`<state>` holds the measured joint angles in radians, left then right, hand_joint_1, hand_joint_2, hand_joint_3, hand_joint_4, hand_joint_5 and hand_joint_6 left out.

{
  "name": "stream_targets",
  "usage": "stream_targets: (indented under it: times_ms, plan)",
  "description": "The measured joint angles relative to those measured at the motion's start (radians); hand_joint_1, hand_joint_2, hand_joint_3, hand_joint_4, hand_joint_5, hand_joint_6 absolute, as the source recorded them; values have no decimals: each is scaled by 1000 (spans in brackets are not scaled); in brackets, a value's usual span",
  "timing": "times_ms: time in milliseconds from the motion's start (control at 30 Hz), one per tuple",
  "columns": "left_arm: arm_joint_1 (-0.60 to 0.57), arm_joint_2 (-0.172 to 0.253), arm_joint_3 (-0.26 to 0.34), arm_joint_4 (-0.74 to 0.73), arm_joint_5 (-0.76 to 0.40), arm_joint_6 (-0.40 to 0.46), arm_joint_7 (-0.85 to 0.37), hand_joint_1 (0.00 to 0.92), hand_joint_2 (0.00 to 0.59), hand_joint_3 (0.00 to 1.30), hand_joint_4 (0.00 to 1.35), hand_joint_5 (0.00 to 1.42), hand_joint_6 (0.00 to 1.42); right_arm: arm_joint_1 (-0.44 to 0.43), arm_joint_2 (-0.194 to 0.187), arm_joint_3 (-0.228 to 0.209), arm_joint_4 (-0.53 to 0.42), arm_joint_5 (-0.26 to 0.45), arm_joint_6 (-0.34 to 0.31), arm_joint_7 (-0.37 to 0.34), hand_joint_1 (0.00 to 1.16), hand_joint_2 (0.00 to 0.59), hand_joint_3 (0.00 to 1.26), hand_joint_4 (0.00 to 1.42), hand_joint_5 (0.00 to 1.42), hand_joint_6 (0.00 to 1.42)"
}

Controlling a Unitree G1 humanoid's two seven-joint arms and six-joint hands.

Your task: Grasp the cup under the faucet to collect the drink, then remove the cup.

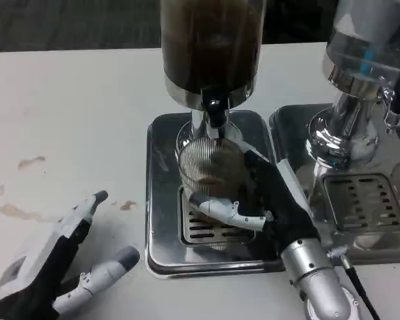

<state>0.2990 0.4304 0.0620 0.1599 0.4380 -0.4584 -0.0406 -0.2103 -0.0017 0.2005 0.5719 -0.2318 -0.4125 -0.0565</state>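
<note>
Fingers (220,210) of right hand (270,200) wrapped round cup (210,170), left hand (53,267) spread

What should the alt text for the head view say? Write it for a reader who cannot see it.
The robot's right hand grips a ribbed glass cup standing on the drip tray under the faucet of a dark drink dispenser. Its left hand hovers open over the white table. A second dispenser stands to the right.

Stained white table (67,120), dark backdrop
</note>
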Motion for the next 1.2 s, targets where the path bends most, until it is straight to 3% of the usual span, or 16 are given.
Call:
stream_targets:
  times_ms: [500, 1000, 1200]
  plan:
    - [2, 2, -1, -5, -1, 4, 0, 0, 109, 0, 0, 0, 0, 15, 35, -23, 5, -16, -19, -95, 1058, 163, 610, 625, 686, 884]
    - [0, 5, -3, -5, 0, 4, 0, 0, 109, 0, 0, 0, 0, 42, 37, -26, -26, -32, -20, -146, 1087, 154, 689, 689, 797, 1032]
    - [-1, 5, -5, -5, 0, 4, 0, 0, 109, 0, 0, 0, 0, 58, 22, -16, -79, -96, -17, -163, 1079, 153, 703, 721, 814, 1072]
